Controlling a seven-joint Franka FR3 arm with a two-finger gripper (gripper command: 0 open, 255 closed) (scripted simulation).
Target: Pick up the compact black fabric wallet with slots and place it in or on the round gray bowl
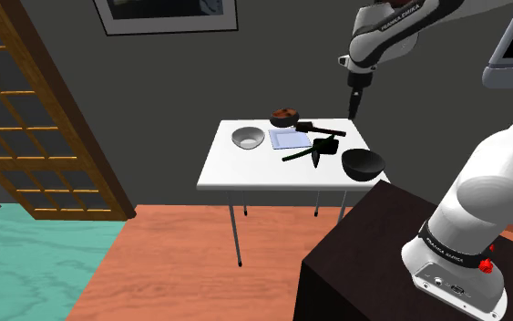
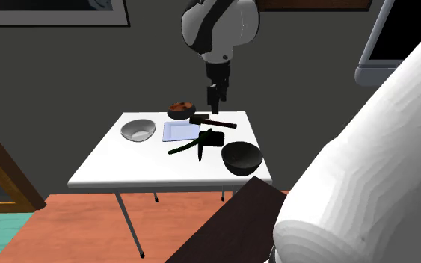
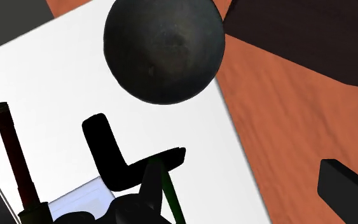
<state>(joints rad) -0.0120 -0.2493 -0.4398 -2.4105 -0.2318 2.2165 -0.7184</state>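
Three bowls: we count them on the white table (image 1: 220,170), and each sits apart from the others.
Pale grey bowl (image 1: 248,138): toward the shoulder view's left, upright, with nothing in it that we can see.
Dark bowl (image 1: 363,163): at the table's near right corner in the shoulder view.
Brown bowl (image 1: 284,116): at the far edge, near the middle.
Black wallet (image 1: 327,145): on the table, right of the middle, between a pale bluish sheet (image 1: 287,139) and the dark bowl. It is well apart from the pale grey bowl, with the sheet lying between them.
Dark green strips (image 1: 302,156): crossed on the tabletop just beside the wallet, on its near side.
Dark-handled tool (image 1: 319,129): lying on the far side of the wallet.
Gripper (image 1: 354,102): pointing down in the air above the table's far right part, well clear of everything on it.
Claw state: we cannot tell whether it is released or clenched.
Arm (image 1: 400,27): white, reaching in from the dark stand (image 1: 354,260) at the near right.
Surroundings: a wooden lattice door (image 1: 26,119) at the left and a framed picture (image 1: 168,14) on the grey wall.
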